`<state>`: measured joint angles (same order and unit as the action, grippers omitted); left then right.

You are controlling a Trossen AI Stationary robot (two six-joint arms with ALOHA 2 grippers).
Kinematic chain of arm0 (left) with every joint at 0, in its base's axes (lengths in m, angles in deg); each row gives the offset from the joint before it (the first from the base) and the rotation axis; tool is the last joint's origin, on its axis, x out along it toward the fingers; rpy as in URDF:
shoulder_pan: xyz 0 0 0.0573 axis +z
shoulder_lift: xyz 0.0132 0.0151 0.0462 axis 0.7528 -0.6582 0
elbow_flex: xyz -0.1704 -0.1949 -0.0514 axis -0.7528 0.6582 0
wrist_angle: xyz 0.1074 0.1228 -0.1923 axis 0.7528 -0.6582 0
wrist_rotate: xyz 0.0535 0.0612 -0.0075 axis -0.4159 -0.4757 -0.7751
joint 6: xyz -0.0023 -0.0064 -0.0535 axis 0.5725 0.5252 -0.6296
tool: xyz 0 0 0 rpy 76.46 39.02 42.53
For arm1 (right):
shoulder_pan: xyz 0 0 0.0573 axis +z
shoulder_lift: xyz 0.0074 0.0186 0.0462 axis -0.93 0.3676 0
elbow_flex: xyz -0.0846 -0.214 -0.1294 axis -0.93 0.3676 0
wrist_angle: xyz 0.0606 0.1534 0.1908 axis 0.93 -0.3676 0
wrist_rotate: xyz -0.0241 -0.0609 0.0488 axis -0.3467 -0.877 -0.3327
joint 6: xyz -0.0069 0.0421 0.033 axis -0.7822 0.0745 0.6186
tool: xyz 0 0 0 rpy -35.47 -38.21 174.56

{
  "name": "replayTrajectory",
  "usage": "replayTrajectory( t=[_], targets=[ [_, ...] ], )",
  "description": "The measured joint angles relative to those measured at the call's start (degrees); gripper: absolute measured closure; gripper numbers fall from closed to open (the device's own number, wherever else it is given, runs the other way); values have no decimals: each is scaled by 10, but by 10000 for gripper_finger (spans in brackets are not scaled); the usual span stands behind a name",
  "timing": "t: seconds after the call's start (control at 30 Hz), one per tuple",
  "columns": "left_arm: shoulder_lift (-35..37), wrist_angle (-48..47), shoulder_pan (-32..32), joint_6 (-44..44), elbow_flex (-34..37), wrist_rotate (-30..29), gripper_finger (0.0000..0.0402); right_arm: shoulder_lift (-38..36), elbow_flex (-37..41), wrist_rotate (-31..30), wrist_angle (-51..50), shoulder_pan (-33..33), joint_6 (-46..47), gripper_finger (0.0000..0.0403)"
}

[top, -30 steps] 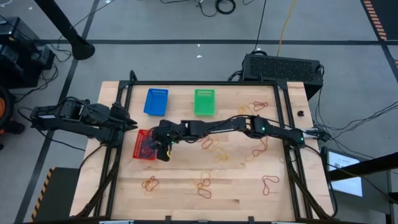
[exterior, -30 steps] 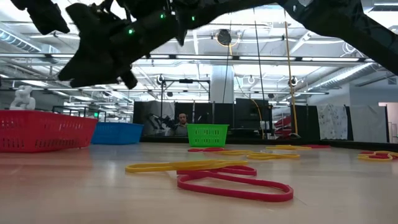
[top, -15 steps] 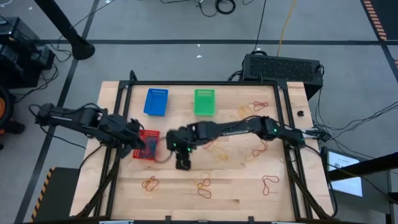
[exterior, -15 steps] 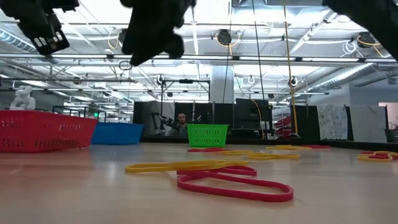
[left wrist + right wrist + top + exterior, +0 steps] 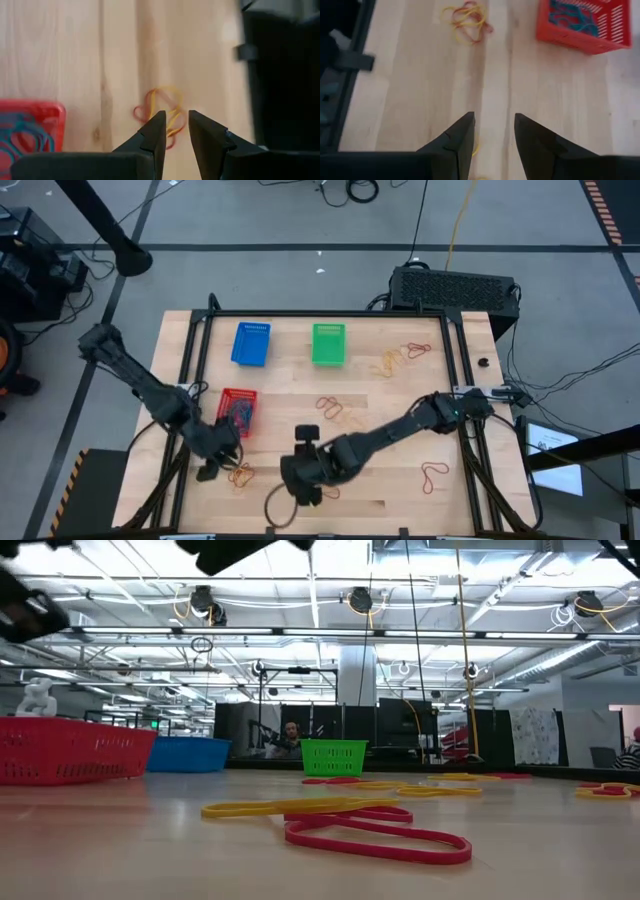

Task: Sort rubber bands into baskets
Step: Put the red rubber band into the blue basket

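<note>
From the top-down camera, the left end effector (image 5: pixel 212 471) hangs low over the front-left part of the desk (image 5: pixel 400 480), with a red-and-yellow clump of rubber bands (image 5: pixel 240 473) just beside it and the red basket (image 5: pixel 237 412) a bit further back. The right end effector (image 5: pixel 305 492) sits near the front edge, close to the left one. The blue basket (image 5: pixel 251 344) and green basket (image 5: pixel 328 344) are at the far side, well away from both. More bands are scattered mid-desk and off to the right.

Low camera: a yellow band (image 5: pixel 300 807) and a red band (image 5: pixel 375 835) lie touching in the foreground, all three baskets behind them, and a person way back in the room.

Left wrist cam: fingers are parted with a narrow gap, nothing between them, and the red-and-yellow clump sits on the wood right past the tips. A corner of the red basket, with blue and red bands in it, is off to one side.

Right wrist cam: fingers are spread, holding nothing, with part of a yellow band on the wood showing between them. The clump and the red basket are further out ahead.
</note>
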<state>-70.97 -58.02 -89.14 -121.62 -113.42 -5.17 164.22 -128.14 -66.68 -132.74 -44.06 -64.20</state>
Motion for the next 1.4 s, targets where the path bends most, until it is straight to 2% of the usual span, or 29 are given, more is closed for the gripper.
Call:
replayTrajectory(
  t=[0.2, 0.4, 0.7, 0.9, 1.2, 1.4],
  targets=[
    [-110, 12, -33, -25, 0, -41, 311, 0, 0, -2, -7, 21, 3, 271],
    [-175, 31, -35, -35, 0, -45, 311, 0, 0, -2, -7, 24, 3, 271],
    [-205, 36, -35, -30, 0, -56, 311, 0, 0, -2, -7, 13, -13, 271],
    [-211, 77, -35, -29, 0, -66, 311, 0, 1, -2, -7, 5, -12, 271],
    [-266, 83, -35, -29, -1, -72, 311, 0, 1, -1, -7, 4, -11, 271],
    [-265, 82, -34, -29, -1, -71, 311, 0, 1, 0, -7, 5, -5, 271]
  ],
)
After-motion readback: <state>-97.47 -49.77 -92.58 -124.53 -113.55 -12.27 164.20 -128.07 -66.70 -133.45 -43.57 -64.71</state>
